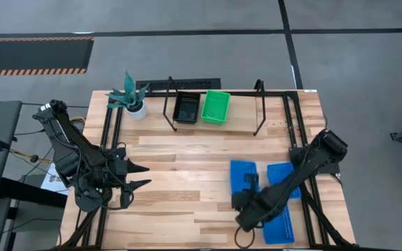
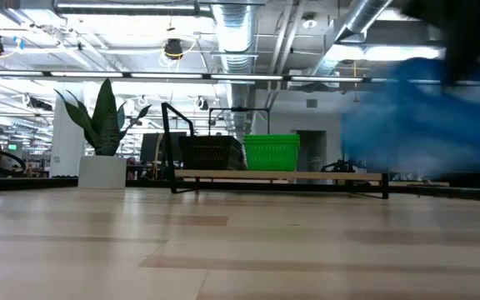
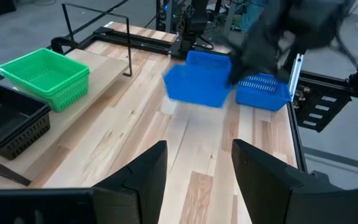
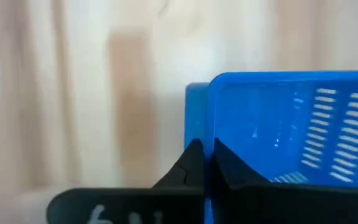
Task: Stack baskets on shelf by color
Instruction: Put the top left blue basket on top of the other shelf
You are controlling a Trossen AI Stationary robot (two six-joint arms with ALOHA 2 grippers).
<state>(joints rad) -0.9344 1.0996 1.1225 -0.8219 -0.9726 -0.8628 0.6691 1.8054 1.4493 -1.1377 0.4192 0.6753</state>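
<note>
The shelf stands at the table's far side, with a black basket and a green basket resting side by side on its board. My right gripper is shut on a blue basket over the table's right near part. In the low view that blue basket is a blur high at the right. More blue basket lies flat on the table under the right arm. My left gripper waits open over the table's left side, touching nothing. My right gripper pinches the blue basket's side wall near a corner, one finger inside the basket and one outside. The fingers come from above, slanting from the table's near right. In the left wrist view the basket looks tilted and clear of the wood.
A potted plant stands at the far left, beside the shelf's left end. The shelf board to the right of the green basket is bare. Black frame rails run along the table's sides. Bare wood lies between the two arms.
</note>
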